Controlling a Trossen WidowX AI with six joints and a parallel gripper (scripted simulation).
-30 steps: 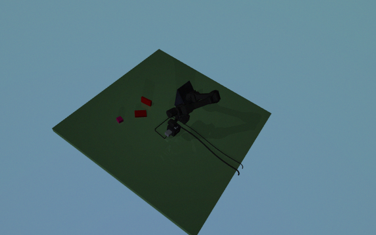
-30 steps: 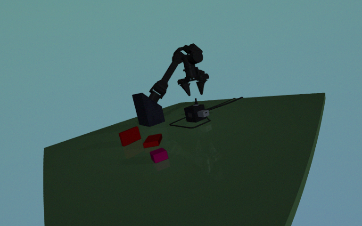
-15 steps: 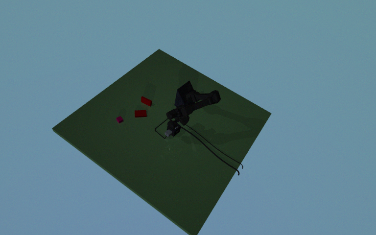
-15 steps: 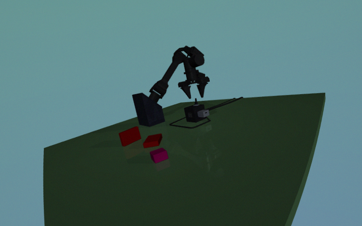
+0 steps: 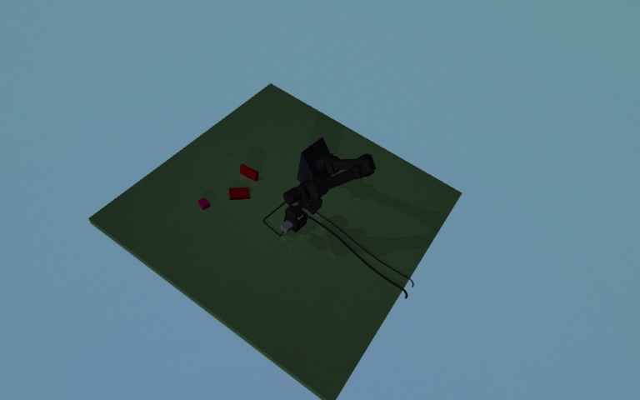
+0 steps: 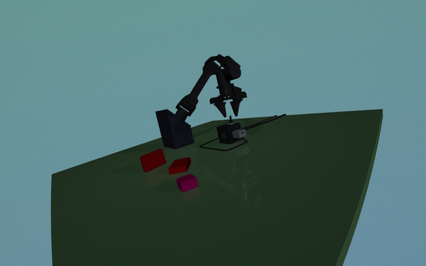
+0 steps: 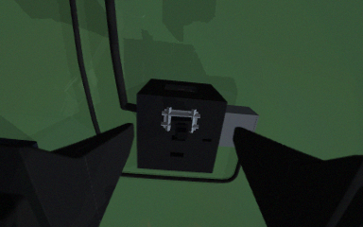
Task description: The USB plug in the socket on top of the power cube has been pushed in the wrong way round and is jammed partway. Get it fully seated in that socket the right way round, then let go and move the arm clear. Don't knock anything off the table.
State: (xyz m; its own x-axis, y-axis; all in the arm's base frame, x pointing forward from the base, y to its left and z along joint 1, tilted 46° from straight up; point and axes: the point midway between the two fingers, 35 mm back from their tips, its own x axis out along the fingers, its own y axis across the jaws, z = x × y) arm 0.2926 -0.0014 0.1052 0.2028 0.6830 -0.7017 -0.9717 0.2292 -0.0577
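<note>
The black power cube [image 5: 297, 222] [image 6: 226, 134] [image 7: 153, 148] stands on the table. The dark USB plug [image 6: 231, 120] [image 7: 181, 128] stands upright out of its top, beside a pale metallic frame [image 7: 181, 113] in the wrist view. How deep it sits and which way round it is cannot be made out. My gripper [image 6: 231, 116] [image 7: 184, 131] is open and empty, pointing down. Its fingertips are just above the plug, one to either side in the wrist view. In the top view the arm's end hides much of this area.
A grey adapter [image 5: 286, 227] [image 6: 239, 133] [image 7: 240, 124] sticks out of the cube's side. A thick black cable [image 7: 114, 61] and a thinner one [image 7: 82, 66] run beside it. Two red blocks [image 5: 239, 193] [image 6: 152, 160] and a magenta block [image 5: 203, 203] [image 6: 187, 183] lie apart from the cube.
</note>
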